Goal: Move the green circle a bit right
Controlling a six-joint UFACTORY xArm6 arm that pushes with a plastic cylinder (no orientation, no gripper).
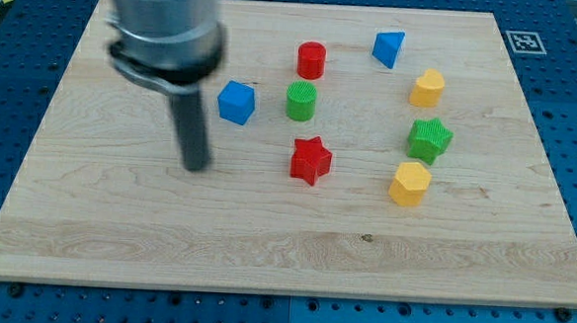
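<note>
The green circle (301,101) stands on the wooden board, just below the red circle (312,60) and right of the blue cube (236,102). My tip (196,167) rests on the board to the view's left of the green circle and lower, about a hundred pixels away. It sits below and left of the blue cube and touches no block.
A red star (310,160) lies below the green circle. A blue triangle (388,48), a yellow block (428,88), a green star (429,139) and a yellow hexagon (409,183) stand at the right. The board's edge (282,290) runs along the view's bottom.
</note>
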